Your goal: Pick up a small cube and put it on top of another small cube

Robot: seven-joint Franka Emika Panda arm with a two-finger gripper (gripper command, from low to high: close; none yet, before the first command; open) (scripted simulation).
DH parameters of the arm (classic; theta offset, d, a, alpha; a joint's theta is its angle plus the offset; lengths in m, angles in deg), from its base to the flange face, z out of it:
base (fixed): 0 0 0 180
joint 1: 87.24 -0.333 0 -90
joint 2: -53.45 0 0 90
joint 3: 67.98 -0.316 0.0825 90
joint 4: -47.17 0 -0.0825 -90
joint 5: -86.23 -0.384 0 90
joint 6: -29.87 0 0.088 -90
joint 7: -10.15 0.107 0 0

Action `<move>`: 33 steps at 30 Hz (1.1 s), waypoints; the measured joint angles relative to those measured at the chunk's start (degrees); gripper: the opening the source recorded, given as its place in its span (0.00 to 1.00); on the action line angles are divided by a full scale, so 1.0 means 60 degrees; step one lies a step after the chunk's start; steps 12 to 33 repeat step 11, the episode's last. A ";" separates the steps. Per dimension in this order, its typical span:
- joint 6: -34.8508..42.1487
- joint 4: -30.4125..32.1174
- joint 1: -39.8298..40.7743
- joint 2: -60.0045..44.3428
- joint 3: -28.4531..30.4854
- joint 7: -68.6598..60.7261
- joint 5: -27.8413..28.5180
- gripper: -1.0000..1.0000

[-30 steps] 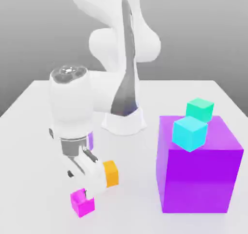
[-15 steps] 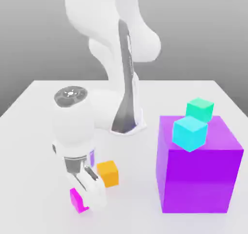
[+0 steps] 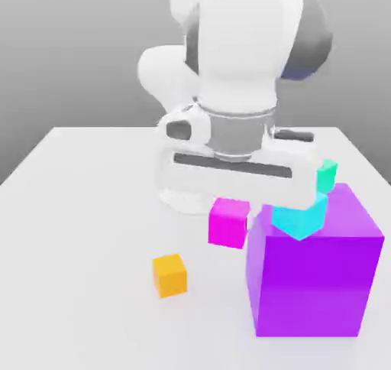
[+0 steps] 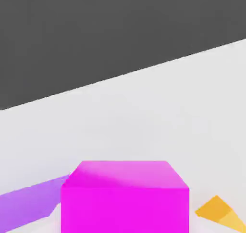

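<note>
The small magenta cube (image 3: 228,222) hangs in the air above the tabletop (image 3: 76,231), sitting roughly square with its top face level; being a cube, it has no long axis to speak of. It sits directly under the white hand, and the gripper (image 3: 229,208) has its fingers clamped on it, though the fingers themselves are hidden behind the hand's body. In the hand view the cube (image 4: 124,198) sits close in front of the camera. The arm reaches forward over the scene with the hand pointing straight down. The cube is just beside the big purple cube (image 3: 313,277), on the exterior view's left, with the orange cube (image 3: 169,275) resting below on the tabletop. A cyan cube (image 3: 299,217) sits on the purple one.
</note>
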 joint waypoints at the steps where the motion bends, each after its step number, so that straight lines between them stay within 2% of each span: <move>1: 0.0415 -0.0126 -0.0233 0.0294 -0.0094 -0.0339 -0.0100 0.00; 3: 0.1123 -0.0325 -0.0675 0.0813 -0.0264 -0.0964 -0.0283 0.00; 7: 0.0142 0.0339 -0.0832 0.0494 -0.0472 -0.1198 -0.0344 0.00; 8: -0.0090 0.0476 -0.0832 0.0400 -0.0499 -0.1200 -0.0344 1.00; 33: -0.0090 0.0476 -0.0832 0.0400 -0.0499 -0.1201 -0.0345 1.00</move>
